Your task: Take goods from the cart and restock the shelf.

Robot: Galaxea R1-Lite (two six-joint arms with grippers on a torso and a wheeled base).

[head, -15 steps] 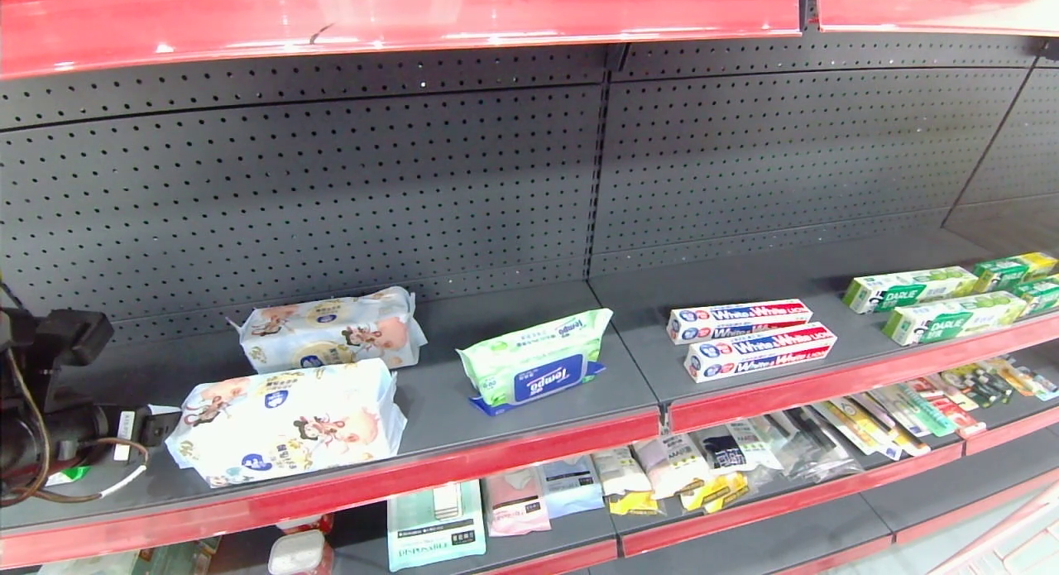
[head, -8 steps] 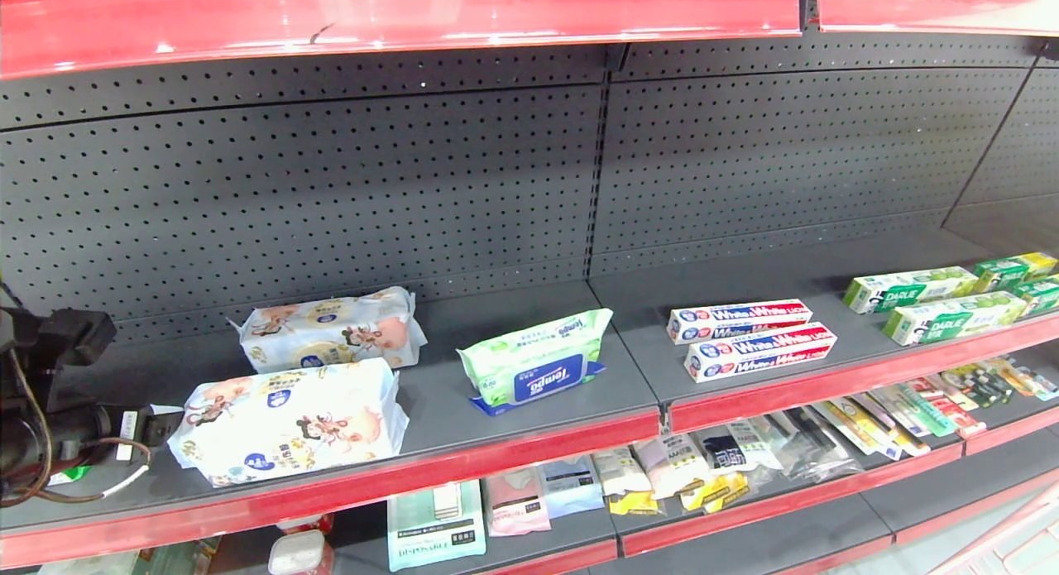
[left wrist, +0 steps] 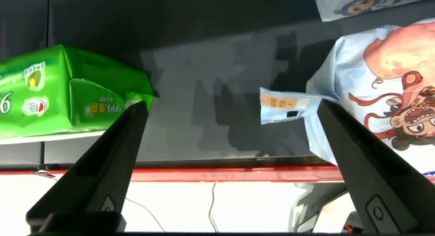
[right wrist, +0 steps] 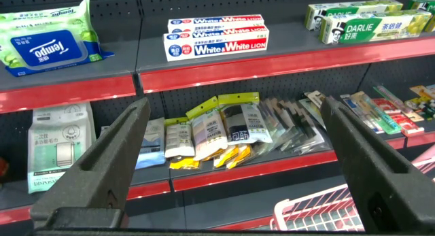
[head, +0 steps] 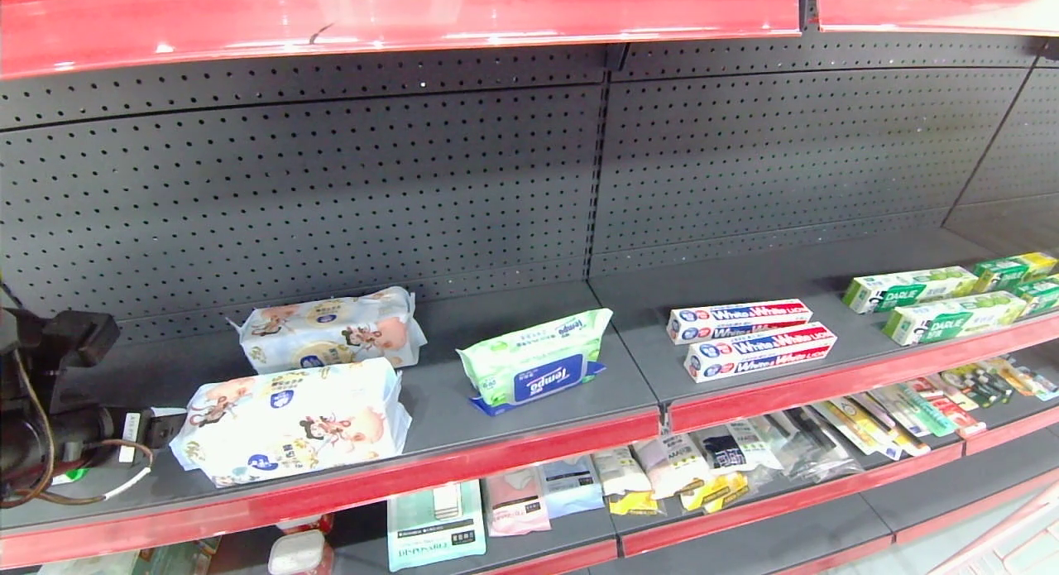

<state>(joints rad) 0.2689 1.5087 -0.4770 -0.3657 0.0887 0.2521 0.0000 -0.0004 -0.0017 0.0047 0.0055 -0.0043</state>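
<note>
Wipes in a cartoon-printed pack (head: 289, 422) lay flat at the front of the shelf (head: 447, 397), just beside the left claw (left wrist: 232, 110), whose fingers stood spread wide with nothing between them. A twin pack (head: 331, 328) lay behind it, and a green pack (head: 534, 360) sat well apart toward the middle. The right claw (right wrist: 234, 103) was likewise spread and empty, facing the lower shelves (right wrist: 272, 169), with a corner of the pink cart (right wrist: 319, 209) near it. Judging by its puffy, wrinkled film, the cartoon-printed pack would probably be light, soft and rather slippery (likely to sag if lifted by one end). The safer hold seemed to be across its short width at mid-body, squeezing gently, not on the thin label tab (left wrist: 289, 107) sticking out from its end.
</note>
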